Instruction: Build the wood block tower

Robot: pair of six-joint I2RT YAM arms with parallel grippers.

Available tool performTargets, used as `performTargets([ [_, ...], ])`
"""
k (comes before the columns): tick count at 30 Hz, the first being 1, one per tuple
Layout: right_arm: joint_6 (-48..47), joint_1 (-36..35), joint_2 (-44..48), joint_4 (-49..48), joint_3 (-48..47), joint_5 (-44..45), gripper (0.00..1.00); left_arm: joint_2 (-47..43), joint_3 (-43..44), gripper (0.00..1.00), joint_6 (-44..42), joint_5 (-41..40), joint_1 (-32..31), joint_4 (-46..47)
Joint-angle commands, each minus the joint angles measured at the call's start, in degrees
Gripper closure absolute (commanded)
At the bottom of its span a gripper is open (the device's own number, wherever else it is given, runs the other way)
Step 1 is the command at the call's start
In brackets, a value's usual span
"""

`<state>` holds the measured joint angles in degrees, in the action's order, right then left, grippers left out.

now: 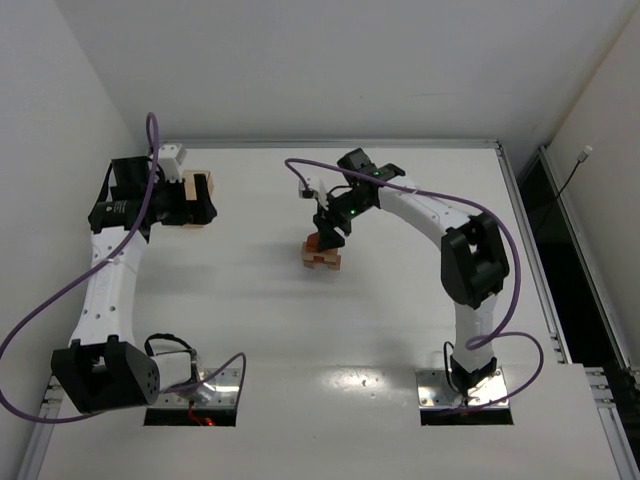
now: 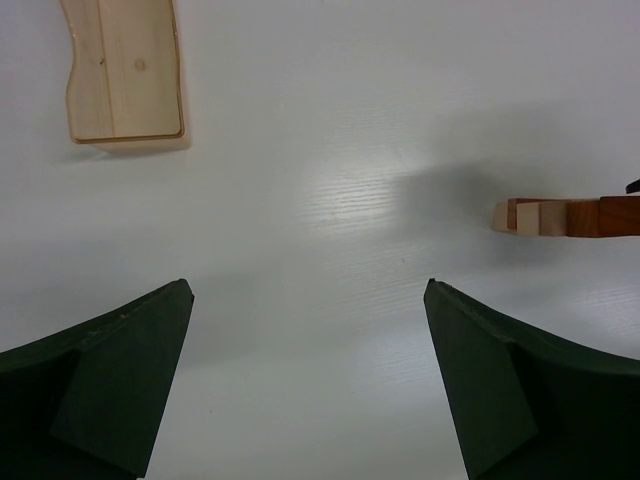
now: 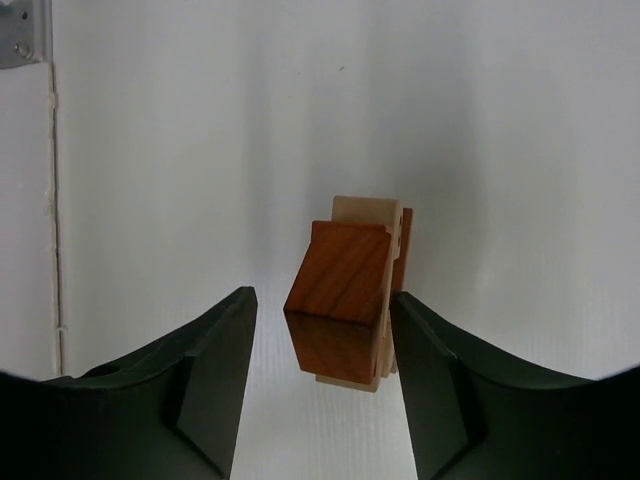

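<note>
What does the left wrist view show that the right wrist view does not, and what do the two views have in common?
Only the left wrist view: a pale wooden tray piece lying flat, and the left end effector, open and empty. Only the right wrist view: the right end effector around the reddish-brown top block, a gap showing on one side. Both: the wood block tower on the white table.

The left white tubular arm (image 1: 105,285) and the right white tubular arm (image 1: 425,212) are each jointed with bulky black housings. A thin purple cable (image 1: 152,140) is looped along each. Matte dark wedge-shaped fingers (image 2: 110,390) are fitted, and silver metal base plates (image 1: 436,388) are seen under the bases
</note>
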<state>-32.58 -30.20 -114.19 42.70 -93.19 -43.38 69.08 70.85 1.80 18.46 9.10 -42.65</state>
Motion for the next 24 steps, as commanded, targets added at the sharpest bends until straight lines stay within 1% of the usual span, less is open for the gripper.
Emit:
performTargets([
  [1, -1.3, -0.4, 2.9, 0.7, 1.3, -1.0, 0.47, 0.0, -0.4, 0.0, 0.9, 0.3, 0.4, 2.2],
  [3, -2.0, -0.4, 3.5, 0.7, 2.0, -1.0, 0.43, 0.0, -0.4, 0.0, 0.9, 0.3, 0.4, 2.2],
  [4, -2.0, -0.4, 4.1, 0.7, 2.5, -1.0, 0.37, 0.0, -0.4, 0.0, 0.9, 0.8, 0.4, 2.2],
  [5, -2.0, -0.4, 4.9, 0.7, 2.5, -1.0, 0.35, -0.6, -0.4, 0.0, 0.9, 0.8, 0.4, 2.2],
  [6, -2.0, -0.4, 5.5, 0.7, 3.1, -1.0, 0.35, -0.6, -1.1, 0.0, 0.9, 0.8, 0.4, 2.7],
  [8, -2.0, -0.4, 6.5, 0.7, 3.6, -1.0, 0.32, -2.0, -1.6, 0.0, 0.9, 2.4, 0.4, 3.3],
  [11, -2.0, 0.2, 10.8, -0.4, 4.9, -1.0, 0.27, -2.7, -2.7, 0.0, 0.4, 3.9, 0.4, 3.8],
  [12, -2.0, 0.2, 10.8, -0.4, 5.5, -0.5, 0.27, -2.7, -2.7, 0.0, 0.4, 3.9, 0.4, 3.8],
  [15, -1.4, 0.8, 16.4, -1.0, 7.7, 1.5, 0.26, -2.7, -3.3, 0.0, -0.1, 4.5, 0.4, 3.8],
  [16, -0.4, 0.8, 19.6, -1.6, 9.0, 3.0, 0.24, -2.7, -3.3, 0.0, -1.6, 4.5, -0.2, 3.3],
  [18, 0.8, 2.8, 22.9, -2.1, 10.6, 5.2, 0.23, -2.7, -4.0, 0.0, -2.2, 2.6, -1.7, 3.3],
  [20, 1.6, 5.4, 27.9, -2.8, 13.7, 10.0, 0.21, -2.7, -5.3, 0.0, -3.6, 1.0, -3.1, 4.0],
  [21, 2.5, 6.5, 29.6, -3.4, 16.6, 14.9, 0.21, -2.0, -6.1, 0.0, -5.2, 1.0, -4.4, 4.0],
  [22, 3.2, 7.8, 31.2, -3.9, 18.2, 17.3, 0.2, -0.2, -6.1, 0.0, -5.2, -1.6, -5.5, 4.0],
  [24, 3.2, 12.3, 35.2, -3.9, 22.0, 22.6, 0.2, 2.5, -6.1, 0.0, -5.2, -4.0, -8.6, 4.0],
])
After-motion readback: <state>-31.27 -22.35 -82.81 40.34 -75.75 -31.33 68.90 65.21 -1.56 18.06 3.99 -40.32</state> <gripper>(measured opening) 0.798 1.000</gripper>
